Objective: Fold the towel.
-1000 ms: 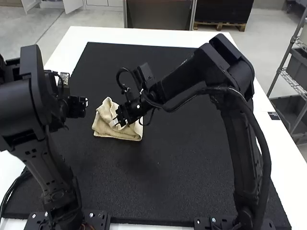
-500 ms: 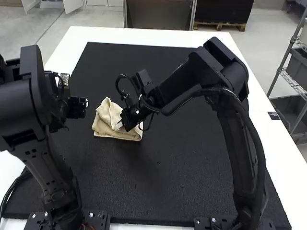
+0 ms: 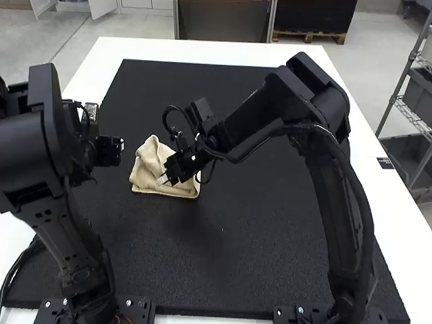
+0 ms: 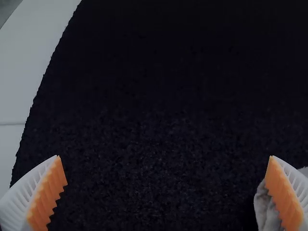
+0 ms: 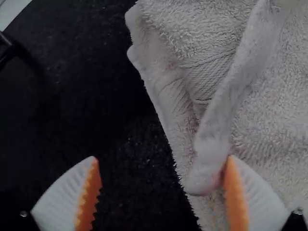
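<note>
Near side: the left arm (image 3: pixel 71 236) and right arm (image 3: pixel 337 209) stand over a black mat (image 3: pixel 270 236). The right arm reaches across toward the middle.

Next out: the towel (image 3: pixel 146 177) lies on the mat, left of middle in the high view, in rough layers, neither flat nor squared. The right hand (image 5: pixel 161 159) is over its edge, fingers spread, nothing pinched. One finger is over the mat; the other is at a raised, ropy fold (image 5: pixel 216 125), apparently against it. The left hand (image 4: pixel 164 159) is also spread and holds nothing, apart from the towel to its right in the high view.

Judgement: partly folded at best; tidying or regripping looks to be the step in hand. Risks: if the right hand closes here, the ropy fold may be caught without the layers beneath, and a lift would peel the top open. Pressing sideways with the one finger could ruck the cloth into a ridge or skid the whole bundle, since nothing pins the far part.

Beyond: a loose corner points away from the arms, likely to stay out of line if only the near edge is worked. Farthest, the worktop's white rim (image 3: pixel 202 50).
</note>
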`<action>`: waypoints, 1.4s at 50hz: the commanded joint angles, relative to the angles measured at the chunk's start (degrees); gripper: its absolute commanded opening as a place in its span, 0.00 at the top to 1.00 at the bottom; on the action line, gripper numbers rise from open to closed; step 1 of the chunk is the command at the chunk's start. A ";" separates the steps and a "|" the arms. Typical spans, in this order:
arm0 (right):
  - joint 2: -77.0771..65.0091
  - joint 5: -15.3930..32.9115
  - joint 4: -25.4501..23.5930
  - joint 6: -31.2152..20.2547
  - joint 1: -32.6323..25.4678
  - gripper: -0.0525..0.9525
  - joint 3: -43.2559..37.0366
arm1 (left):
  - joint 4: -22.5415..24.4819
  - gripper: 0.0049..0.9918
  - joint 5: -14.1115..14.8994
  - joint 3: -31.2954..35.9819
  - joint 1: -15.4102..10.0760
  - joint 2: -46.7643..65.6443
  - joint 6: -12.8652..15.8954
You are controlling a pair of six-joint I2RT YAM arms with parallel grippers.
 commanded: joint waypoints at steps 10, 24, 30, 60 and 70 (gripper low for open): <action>-0.43 0.67 1.19 -0.46 0.82 0.97 0.61 | 1.01 0.02 1.13 -0.53 0.51 0.26 -0.34; -0.43 0.85 1.45 0.42 0.82 0.64 1.14 | 1.10 0.02 1.22 -0.53 1.04 0.26 -0.34; -0.43 2.34 1.37 0.42 1.09 0.34 1.66 | 1.19 0.02 1.22 -0.53 1.12 0.26 -0.34; 0.71 6.56 1.81 -0.28 2.58 0.77 2.98 | 0.93 0.02 1.92 -0.53 1.04 0.26 -0.34; 0.71 6.56 1.72 -0.46 2.40 0.97 3.07 | 0.84 0.02 1.92 -0.62 1.12 0.26 -0.34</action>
